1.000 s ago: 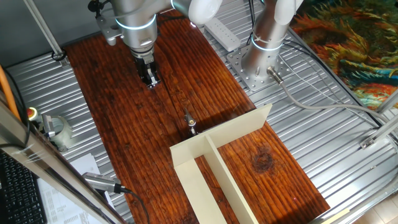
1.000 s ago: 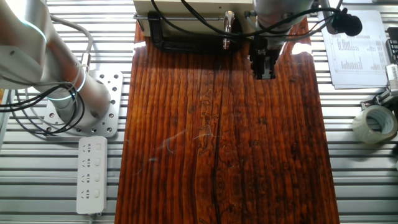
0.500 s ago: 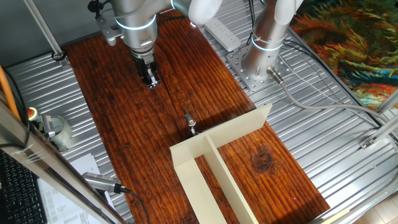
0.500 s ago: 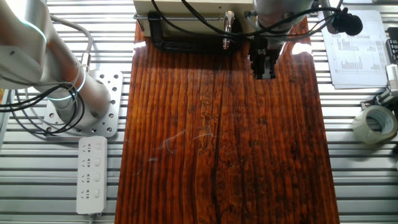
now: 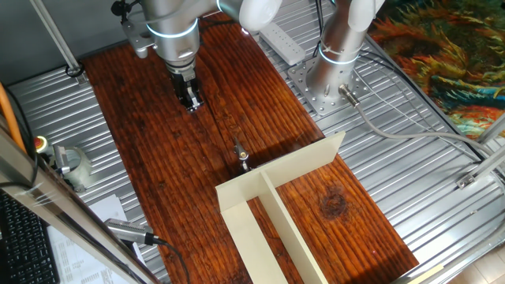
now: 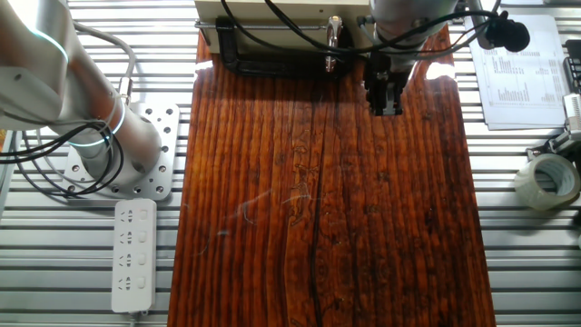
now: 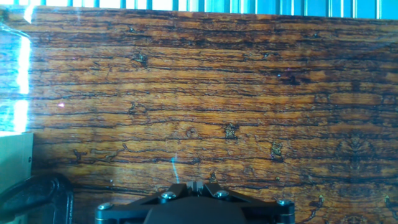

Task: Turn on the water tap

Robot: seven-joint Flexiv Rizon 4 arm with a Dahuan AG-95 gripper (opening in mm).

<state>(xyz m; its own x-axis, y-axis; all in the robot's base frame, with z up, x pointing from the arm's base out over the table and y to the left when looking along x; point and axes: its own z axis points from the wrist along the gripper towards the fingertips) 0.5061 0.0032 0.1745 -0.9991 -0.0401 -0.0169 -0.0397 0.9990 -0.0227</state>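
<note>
Gripper [image 5: 190,101] hangs over the bare wooden board [image 5: 158,150], fingers pointing down, holding nothing. In the hand view the fingertips meet at the bottom edge, so the jaws read as together.

Water tap [image 5: 241,157] stands well apart from the gripper, further along the board toward the cream divider walls [image 5: 272,193], just short of their near corner. It is a tiny silver stem, upright. A thin lever appears to run from its top back toward the gripper, roughly along the grain, though it is too small to be sure.

In the other fixed view the tap [image 6: 333,33] shows at the top edge of the board, held by a black C-clamp [image 6: 272,62] that lies flat beside it. The gripper [image 6: 384,100] sits to the right of the tap and a little nearer the camera. The tap does not show in the hand view; only a curve of the clamp [image 7: 34,196] appears in the lower left corner, so the target lies off to that side of the hand.

Judgement: the coming move is a sideways travel toward the clamp end, then a descent beside the lever. Nothing stands between gripper and tap. The clamp body and the divider walls crowd the tap closely and are the things to avoid.

Off the board: a power strip [image 6: 134,254], a tape roll [image 6: 547,182].
</note>
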